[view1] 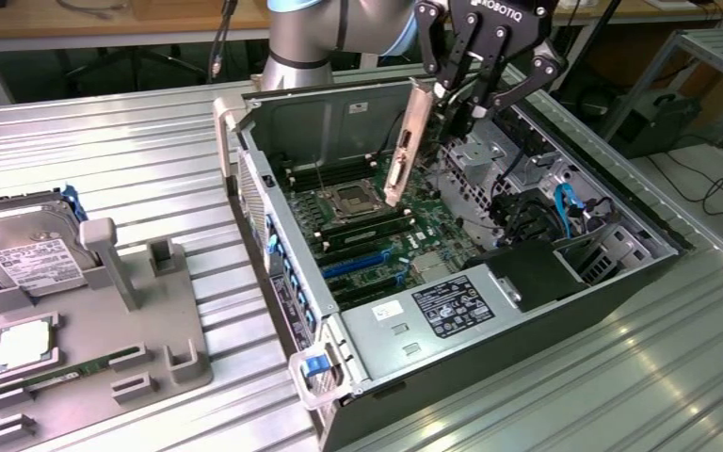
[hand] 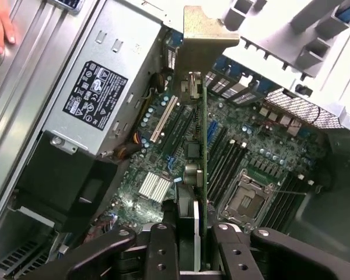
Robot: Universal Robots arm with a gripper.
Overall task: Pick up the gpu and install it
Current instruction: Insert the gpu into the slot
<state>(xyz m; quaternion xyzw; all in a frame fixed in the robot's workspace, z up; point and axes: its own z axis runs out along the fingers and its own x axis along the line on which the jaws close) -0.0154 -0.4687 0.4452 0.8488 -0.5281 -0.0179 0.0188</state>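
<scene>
My gripper [view1: 473, 92] hangs over the open computer case [view1: 261, 198], shut on the gpu [view1: 399, 155]. The card hangs on edge, its pale metal end bracket pointing down toward the motherboard [view1: 375, 235] and clear of it. In the wrist view the gpu [hand: 202, 146] shows edge-on between my black fingers [hand: 163, 248], with its bracket [hand: 205, 44] at the far end. Below the card lie the expansion slots [hand: 166, 119] and the bare CPU socket [hand: 248, 198]. The fan face is hidden.
A grey parts tray [view1: 148, 320] at the exterior view's left holds a silver hard drive [view1: 23, 252], a CPU [view1: 23, 344] and a green memory stick [view1: 79, 367]. The power supply [view1: 456, 303] fills the case's near end. A person's hand [hand: 0, 29] rests beside the case.
</scene>
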